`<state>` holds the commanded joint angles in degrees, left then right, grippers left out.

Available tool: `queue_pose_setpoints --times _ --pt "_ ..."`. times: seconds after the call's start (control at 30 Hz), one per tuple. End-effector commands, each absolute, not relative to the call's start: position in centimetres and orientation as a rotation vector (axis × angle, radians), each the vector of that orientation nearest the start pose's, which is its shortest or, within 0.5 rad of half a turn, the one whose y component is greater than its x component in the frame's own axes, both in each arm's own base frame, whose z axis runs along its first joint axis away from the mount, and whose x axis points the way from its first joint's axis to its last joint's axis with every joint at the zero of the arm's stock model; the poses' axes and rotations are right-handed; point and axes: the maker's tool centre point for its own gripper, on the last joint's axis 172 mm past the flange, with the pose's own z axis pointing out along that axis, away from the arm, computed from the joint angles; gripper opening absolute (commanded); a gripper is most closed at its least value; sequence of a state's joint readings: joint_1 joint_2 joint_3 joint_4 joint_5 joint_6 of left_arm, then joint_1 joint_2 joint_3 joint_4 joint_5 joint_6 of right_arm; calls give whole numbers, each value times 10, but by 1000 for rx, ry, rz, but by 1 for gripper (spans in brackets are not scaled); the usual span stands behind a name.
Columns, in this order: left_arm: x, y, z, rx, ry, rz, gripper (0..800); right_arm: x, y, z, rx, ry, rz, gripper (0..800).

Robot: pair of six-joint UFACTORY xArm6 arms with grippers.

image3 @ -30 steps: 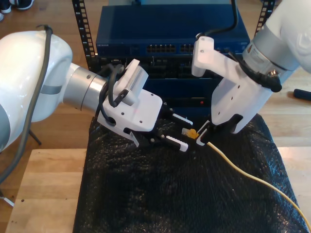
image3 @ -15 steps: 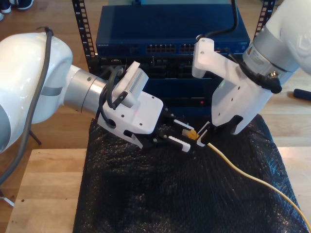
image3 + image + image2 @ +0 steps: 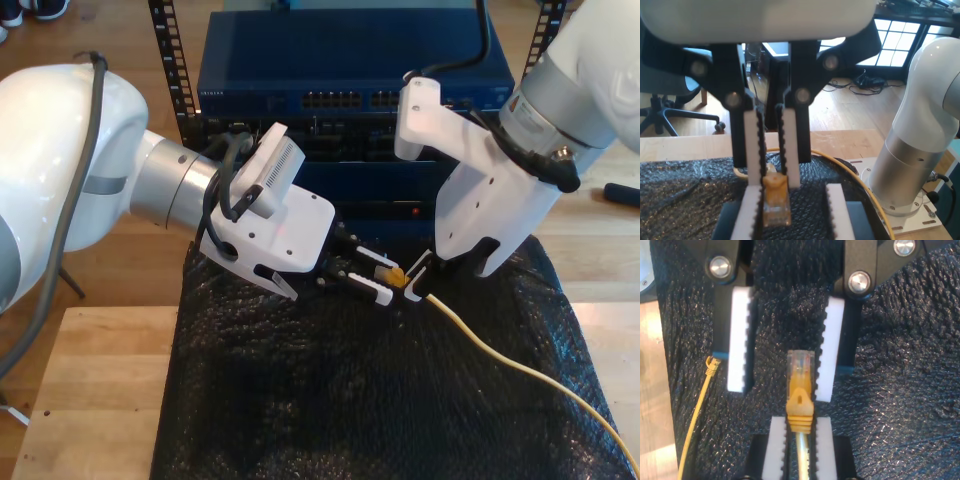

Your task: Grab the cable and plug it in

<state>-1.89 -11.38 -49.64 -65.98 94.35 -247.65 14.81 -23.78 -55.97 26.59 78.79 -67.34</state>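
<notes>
Plug handed between my two grippers, over the black bubble-wrap mat (image 3: 300, 400)

In the exterior view my own fingers and the white housing of my second gripper (image 3: 420, 280) hide most of the plug (image 3: 800, 365), and the cable (image 3: 500, 355) is cut off at that view's right edge. A thin yellow lead end (image 3: 712, 365) lies on the mat, and I cannot tell whether it belongs to the same cable. My second gripper points steeply down from the exterior view's right, pads clamped on the cable just behind the orange boot. My first gripper (image 3: 383, 277) reaches in low from the exterior view's left, its fingers parted on either side of the plug and not pinching it. The plug's long axis runs straight out from my second gripper's pads, with its clear tip towards my first gripper.
</notes>
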Motion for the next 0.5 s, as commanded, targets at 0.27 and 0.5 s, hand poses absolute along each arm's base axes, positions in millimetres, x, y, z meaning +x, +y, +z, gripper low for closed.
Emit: queue_pose_setpoints --times 0.27,0.5 --pt "319 -261 333 1294 -1474 721 195 329 202 322 -2130 -1698 -300 12" --pt "322 -260 333 1318 -1459 715 15 329 202 322 -2132 -1696 -298 113"
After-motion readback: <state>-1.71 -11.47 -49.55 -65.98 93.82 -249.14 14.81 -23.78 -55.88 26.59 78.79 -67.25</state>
